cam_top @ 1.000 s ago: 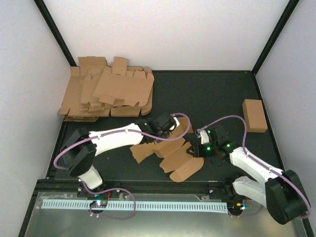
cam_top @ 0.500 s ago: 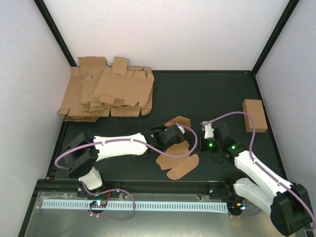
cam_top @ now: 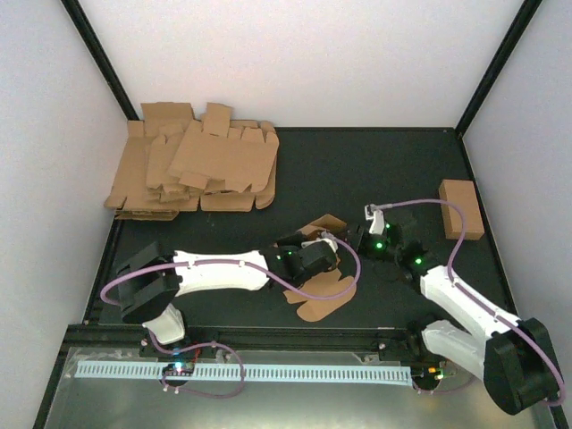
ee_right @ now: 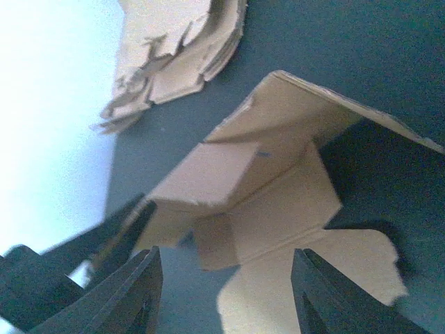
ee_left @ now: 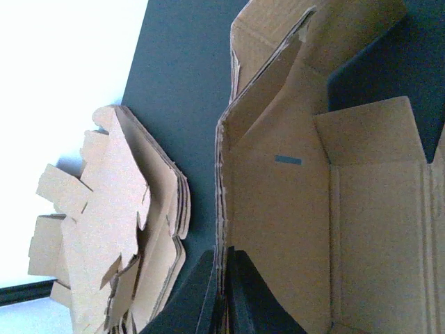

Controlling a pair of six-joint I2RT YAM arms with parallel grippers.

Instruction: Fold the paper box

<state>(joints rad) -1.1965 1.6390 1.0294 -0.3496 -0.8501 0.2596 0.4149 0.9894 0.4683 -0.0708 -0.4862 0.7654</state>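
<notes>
Left fingers pinch one wall of the box, which sits mid-table, toward the near edge. Right fingers have spread wide and let go, just right of it. The flat sprawl has drawn up into a trough, so the walls look formed but the flaps remain loose.

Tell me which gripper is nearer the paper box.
Left. The left gripper is shut on a wall edge of the paper box; the right gripper is open, facing the box from its right side, gripping nothing.
</notes>
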